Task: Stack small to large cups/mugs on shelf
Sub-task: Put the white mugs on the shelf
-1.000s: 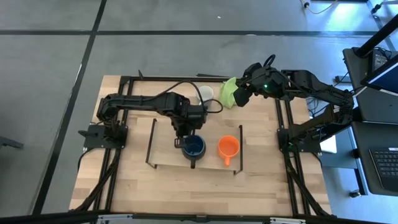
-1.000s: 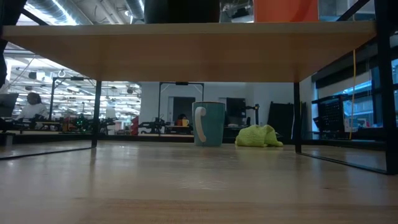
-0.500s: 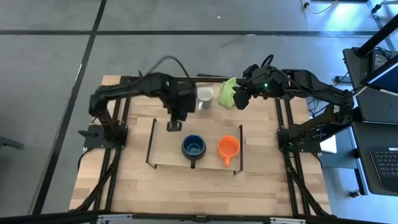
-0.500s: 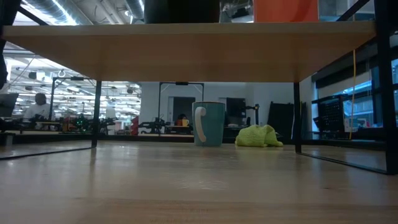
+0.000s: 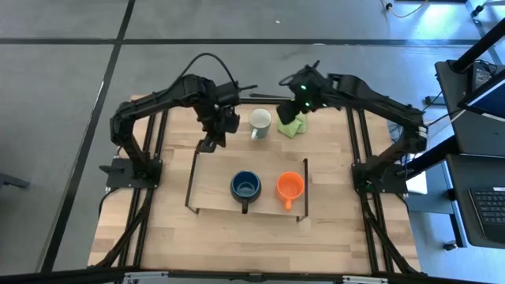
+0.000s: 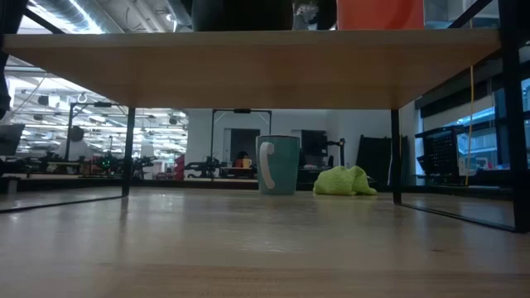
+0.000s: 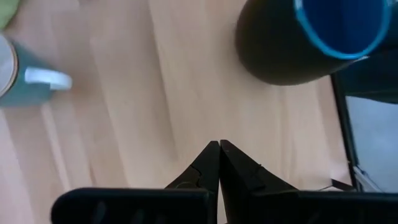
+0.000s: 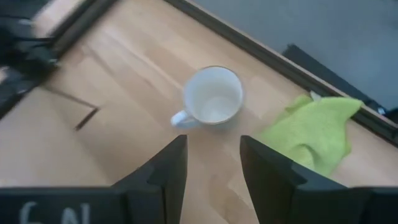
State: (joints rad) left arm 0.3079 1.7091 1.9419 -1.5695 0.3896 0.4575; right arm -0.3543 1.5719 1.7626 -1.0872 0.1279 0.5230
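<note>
Right gripper (image 8: 212, 163) hangs over the table's far edge with its jaws spread and empty, the white mug (image 8: 212, 99) lying just ahead of them and the green cloth (image 8: 313, 129) beside it. Bare wood lies between that mug (image 5: 259, 121) and the shelf (image 5: 211, 185). Left gripper (image 7: 219, 163), jaws pressed together and holding nothing, hovers over the shelf's far left corner, near the white mug. On the shelf stand the blue mug (image 5: 245, 188) and orange mug (image 5: 289, 188), side by side, apart.
</note>
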